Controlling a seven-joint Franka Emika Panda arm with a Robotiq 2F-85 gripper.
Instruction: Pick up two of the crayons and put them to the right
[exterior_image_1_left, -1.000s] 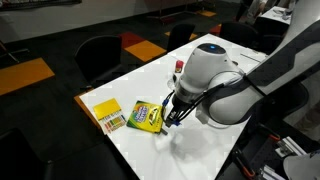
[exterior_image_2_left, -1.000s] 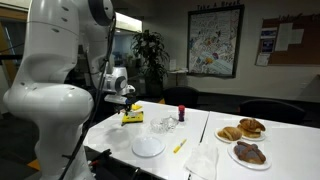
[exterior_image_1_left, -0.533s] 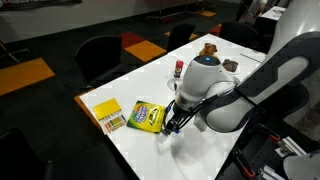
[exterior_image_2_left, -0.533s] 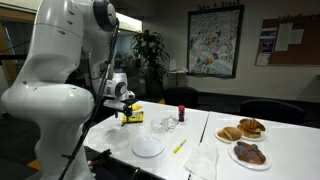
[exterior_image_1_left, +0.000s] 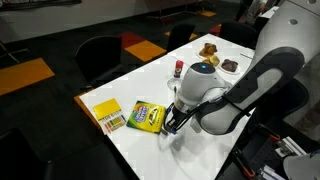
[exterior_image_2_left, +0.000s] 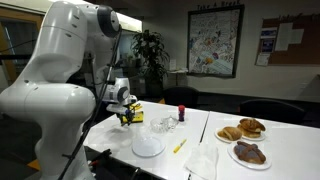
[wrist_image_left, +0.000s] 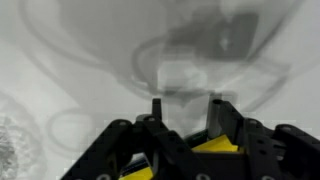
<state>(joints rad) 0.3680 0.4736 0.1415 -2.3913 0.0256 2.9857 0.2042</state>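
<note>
Since the earlier frames the arm has lowered, bringing the tool (exterior_image_1_left: 170, 122) down to the desk (exterior_image_1_left: 130, 148) just beside the green-and-yellow crayon box (exterior_image_1_left: 147, 117), left of centre in both exterior views. In the wrist view the tool's two black fingers (wrist_image_left: 157, 112) stand partly apart, with blurred desk surface and some yellow of the crayon box between them — nothing is gripped. One yellow crayon (exterior_image_2_left: 179, 146) lies on the desk at the lower centre of an exterior view — near a white plate (exterior_image_2_left: 149, 147) and well apart from the tool.
</note>
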